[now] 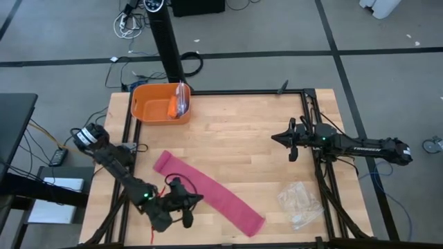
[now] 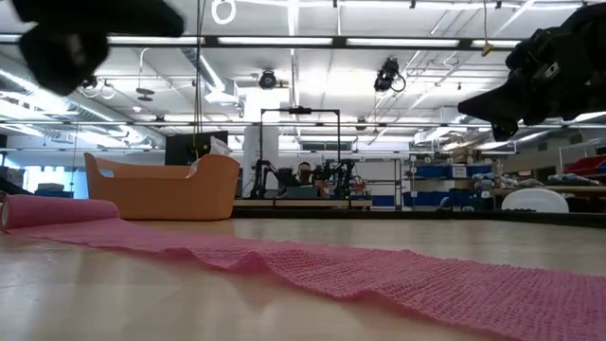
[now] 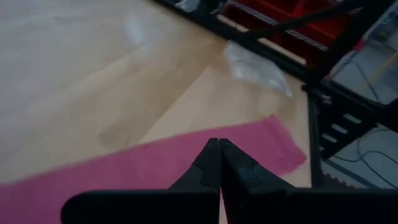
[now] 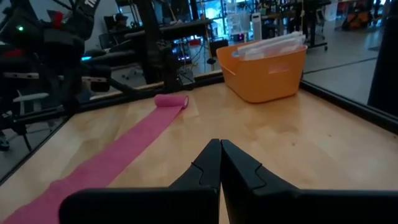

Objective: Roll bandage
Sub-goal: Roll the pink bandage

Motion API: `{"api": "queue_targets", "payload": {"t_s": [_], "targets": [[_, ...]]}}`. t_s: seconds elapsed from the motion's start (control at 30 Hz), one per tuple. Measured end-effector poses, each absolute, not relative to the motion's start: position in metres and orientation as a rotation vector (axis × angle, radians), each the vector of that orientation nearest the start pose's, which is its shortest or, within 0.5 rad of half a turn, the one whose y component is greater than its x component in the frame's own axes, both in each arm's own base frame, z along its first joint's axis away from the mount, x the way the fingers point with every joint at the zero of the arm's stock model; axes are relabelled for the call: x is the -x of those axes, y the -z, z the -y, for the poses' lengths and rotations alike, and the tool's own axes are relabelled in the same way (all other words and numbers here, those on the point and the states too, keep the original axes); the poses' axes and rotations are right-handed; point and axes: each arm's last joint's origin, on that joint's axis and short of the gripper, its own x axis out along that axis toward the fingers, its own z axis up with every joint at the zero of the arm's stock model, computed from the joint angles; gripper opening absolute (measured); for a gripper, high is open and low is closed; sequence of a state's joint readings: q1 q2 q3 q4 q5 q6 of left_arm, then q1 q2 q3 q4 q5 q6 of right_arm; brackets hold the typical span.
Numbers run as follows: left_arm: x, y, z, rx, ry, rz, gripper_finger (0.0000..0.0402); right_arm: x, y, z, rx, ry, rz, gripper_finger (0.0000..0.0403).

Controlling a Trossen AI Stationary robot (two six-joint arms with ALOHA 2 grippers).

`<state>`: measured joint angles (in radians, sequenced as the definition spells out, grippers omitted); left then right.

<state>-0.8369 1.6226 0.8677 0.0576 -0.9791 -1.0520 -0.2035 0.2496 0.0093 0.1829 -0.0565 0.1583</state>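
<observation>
The magenta-pink bandage [image 1: 208, 190] lies flat on the wooden table as a long band, running from the left-middle toward the near right. Its far-left end is a small roll [image 4: 171, 99], also in the low view [image 2: 47, 210]. My left gripper [image 1: 199, 199] is shut and hovers above the band's middle near the near-left edge; the left wrist view shows its tips [image 3: 219, 146] over the pink cloth [image 3: 124, 174]. My right gripper [image 1: 275, 137] is shut and empty, held above the table's right side, pointing toward the left [image 4: 220, 144].
An orange tub [image 1: 160, 102] with items in it stands at the far left corner. A clear crinkled plastic bag [image 1: 299, 204] lies near the near right corner. Black frame rails run along the table's left and right edges. Bare wood lies in the table's middle.
</observation>
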Motion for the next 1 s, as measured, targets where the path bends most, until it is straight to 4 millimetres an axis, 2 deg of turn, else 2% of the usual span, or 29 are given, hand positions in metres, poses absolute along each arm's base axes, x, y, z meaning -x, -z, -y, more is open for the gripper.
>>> {"api": "queue_targets", "payload": {"t_s": [0.23,0.4,0.63,0.77,0.9,1.0], "targets": [[-0.202,-0.189,0.227,0.439,-0.436,-0.4,0.0002,-0.112,-0.161,0.022,-0.175,0.154,-0.07,0.0018],[-0.183,-0.194,0.221,0.398,-0.539,-0.477,0.0001,-0.113,-0.16,0.022,-0.176,0.155,-0.075,0.0027],[-0.155,-0.191,0.21,0.427,-0.703,-0.713,0.0001,-0.113,-0.16,0.022,-0.176,0.155,-0.074,0.003],[-0.144,-0.184,0.206,0.407,-0.836,-0.806,0.0001,-0.113,-0.16,0.022,-0.175,0.156,-0.074,0.003],[-0.136,-0.168,0.208,0.397,-1.012,-0.876,0.0002,-0.113,-0.16,0.022,-0.176,0.156,-0.074,0.003],[-0.136,-0.156,0.212,0.38,-1.059,-0.943,0.0013,-0.113,-0.16,0.022,-0.175,0.156,-0.074,0.003]]}}
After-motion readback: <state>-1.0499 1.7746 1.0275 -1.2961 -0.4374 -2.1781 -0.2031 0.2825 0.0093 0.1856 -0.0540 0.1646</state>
